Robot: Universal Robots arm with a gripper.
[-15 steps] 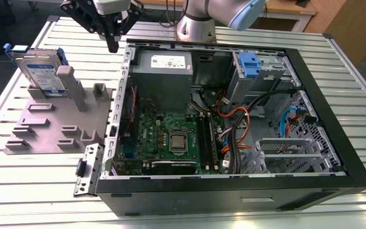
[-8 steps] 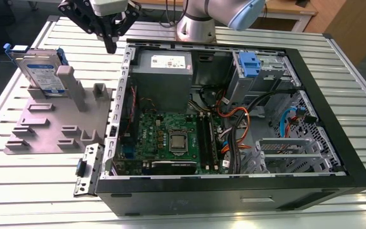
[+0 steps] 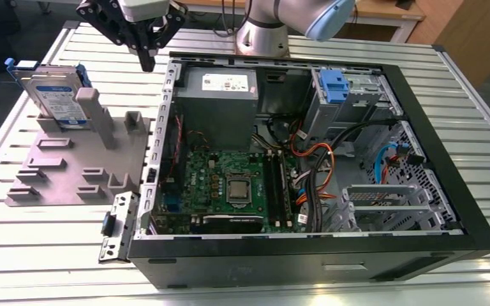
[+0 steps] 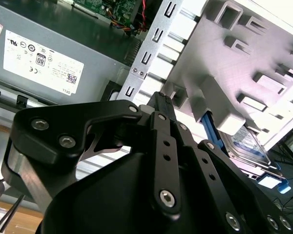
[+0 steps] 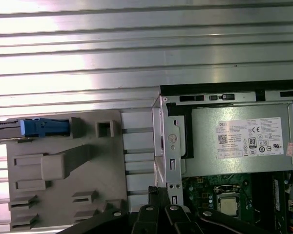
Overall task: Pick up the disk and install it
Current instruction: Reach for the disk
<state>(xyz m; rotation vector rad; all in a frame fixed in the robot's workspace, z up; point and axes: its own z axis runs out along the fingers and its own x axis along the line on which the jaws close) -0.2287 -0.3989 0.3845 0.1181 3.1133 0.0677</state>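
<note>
The disk (image 3: 58,95) is seen upright in a grey stand (image 3: 74,172), near the gripper (image 3: 147,59). The gripper is clenched, with nothing grasped.

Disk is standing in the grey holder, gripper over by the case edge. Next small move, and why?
Probably shift the gripper toward the exterior view's left until it is over the disk, opening it too. The disk stands on edge in the grey holder, untouched, while the gripper hangs shut and empty above the gap between holder and computer case.
</note>
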